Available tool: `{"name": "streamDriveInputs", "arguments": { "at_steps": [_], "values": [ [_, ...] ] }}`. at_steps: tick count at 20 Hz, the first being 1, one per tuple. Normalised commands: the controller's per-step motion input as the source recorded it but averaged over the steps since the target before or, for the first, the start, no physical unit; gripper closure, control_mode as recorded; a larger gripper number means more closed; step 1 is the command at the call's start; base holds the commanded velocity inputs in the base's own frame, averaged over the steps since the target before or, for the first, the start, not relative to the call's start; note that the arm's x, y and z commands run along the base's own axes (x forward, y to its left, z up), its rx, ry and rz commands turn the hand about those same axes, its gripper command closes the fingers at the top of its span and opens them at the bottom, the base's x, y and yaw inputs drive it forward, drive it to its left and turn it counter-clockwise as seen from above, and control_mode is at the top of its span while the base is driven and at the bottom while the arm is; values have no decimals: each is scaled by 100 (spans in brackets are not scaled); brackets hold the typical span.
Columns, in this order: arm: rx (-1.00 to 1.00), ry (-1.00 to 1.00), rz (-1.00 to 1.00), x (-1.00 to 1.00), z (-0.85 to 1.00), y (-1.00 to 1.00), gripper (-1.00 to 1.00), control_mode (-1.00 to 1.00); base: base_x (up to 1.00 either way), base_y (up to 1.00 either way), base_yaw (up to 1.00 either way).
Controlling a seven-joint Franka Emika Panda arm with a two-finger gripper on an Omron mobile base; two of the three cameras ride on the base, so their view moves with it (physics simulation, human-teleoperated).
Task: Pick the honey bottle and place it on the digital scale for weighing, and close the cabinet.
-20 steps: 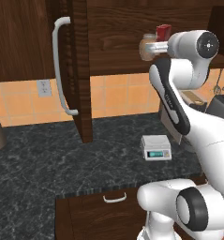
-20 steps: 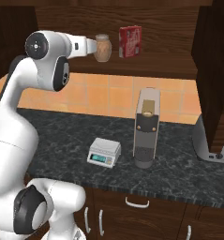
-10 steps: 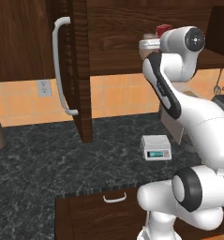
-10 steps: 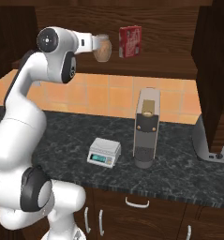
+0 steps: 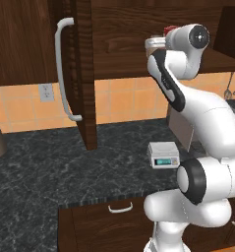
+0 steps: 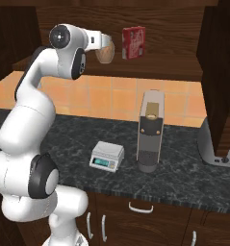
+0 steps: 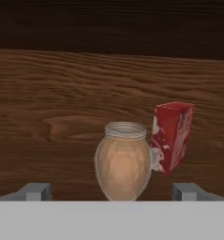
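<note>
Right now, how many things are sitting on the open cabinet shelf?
2: the honey bottle between the open gripper tips, and a red box beside it. The arm or the door may hide other things on the shelf.

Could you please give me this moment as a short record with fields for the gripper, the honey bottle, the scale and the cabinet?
gripper: gripper open, level with the shelf, fingers either side of the jar
honey bottle: honey bottle upright on the cabinet shelf, not yet gripped
neighbour: red box beside it, slightly behind
digital scale: digital scale on the counter, top bare
cabinet: cabinet door open
next to scale: coffee machine
</note>
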Motion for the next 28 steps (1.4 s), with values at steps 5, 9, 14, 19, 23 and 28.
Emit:
{"name": "streamDriveInputs", "arguments": {
  "at_steps": [5, 9, 14, 19, 23, 28],
  "values": [
    [0, 1, 0, 46, 0, 0, -100, -100, 0, 0, 0],
    [0, 1, 0, 46, 0, 0, -100, -100, 0, 0, 0],
    [0, 0, 0, 14, -2, -3, -100, -100, 0, 0, 0],
    [0, 0, 0, 0, -22, -6, -100, -100, 0, 0, 0],
    [0, 0, 0, 28, -1, -6, -100, -100, 0, 0, 0],
    [0, 0, 0, 28, 0, -11, -100, -100, 0, 0, 0]
  ]
}}
